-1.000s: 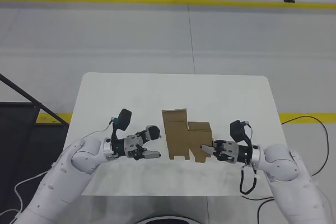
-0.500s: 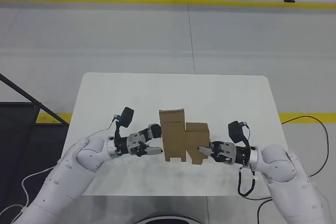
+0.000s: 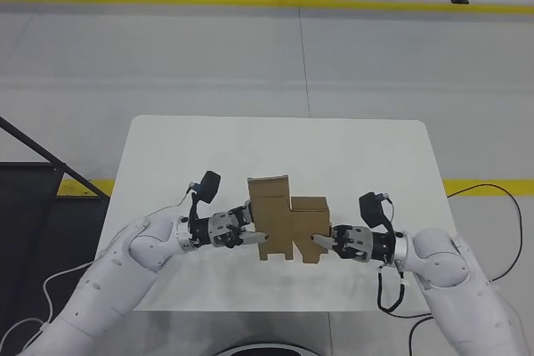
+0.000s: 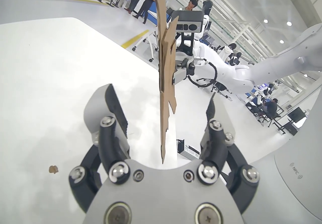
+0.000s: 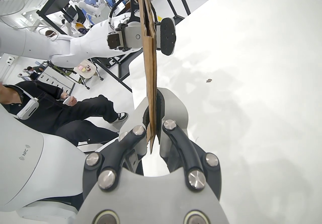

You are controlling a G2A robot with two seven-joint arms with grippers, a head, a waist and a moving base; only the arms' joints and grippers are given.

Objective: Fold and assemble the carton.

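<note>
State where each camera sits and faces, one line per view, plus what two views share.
Top view: overhead, looking down at the table; left gripper and right gripper flank the carton.
Left wrist view: behind the open left gripper, facing the right gripper.
Right wrist view: behind the right gripper, shut on the carton, facing the left gripper.
Both wrist views share the carton, edge-on.

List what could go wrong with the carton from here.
1. Only the right gripper is clamped on the carton, at one thin edge, so the carton may sag or slip.
2. The left gripper is open around the opposite edge, and closing off-centre could crush a flap.
</note>
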